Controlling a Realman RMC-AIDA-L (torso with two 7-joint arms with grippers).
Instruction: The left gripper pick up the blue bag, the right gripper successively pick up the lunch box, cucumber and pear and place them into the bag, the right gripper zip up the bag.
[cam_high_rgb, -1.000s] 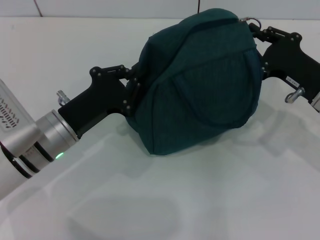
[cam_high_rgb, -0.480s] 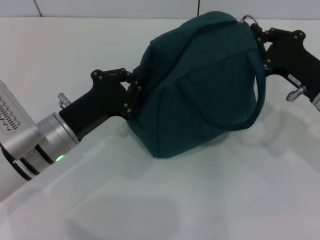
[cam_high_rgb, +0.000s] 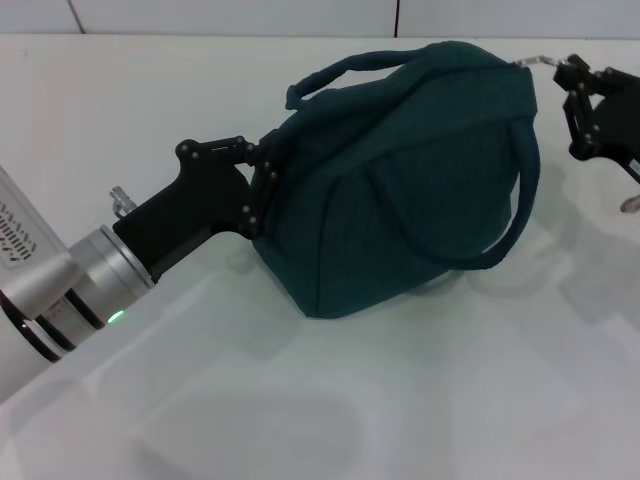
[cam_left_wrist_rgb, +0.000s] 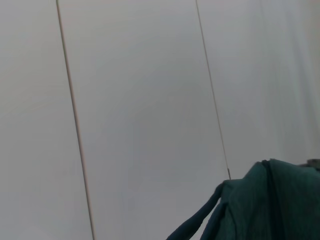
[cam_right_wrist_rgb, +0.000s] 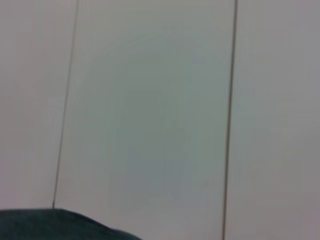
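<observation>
Head cam looks down, close on bag (cam_high_rgb: 410, 180) on counter (cam_high_rgb: 300, 400). Both wrist cams face wall panels; each shares only a bag edge.

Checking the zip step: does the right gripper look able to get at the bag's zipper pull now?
Probably yes: the right gripper sits beside the blue bag's top corner, the silver ring pull right at it, nothing between.
</observation>
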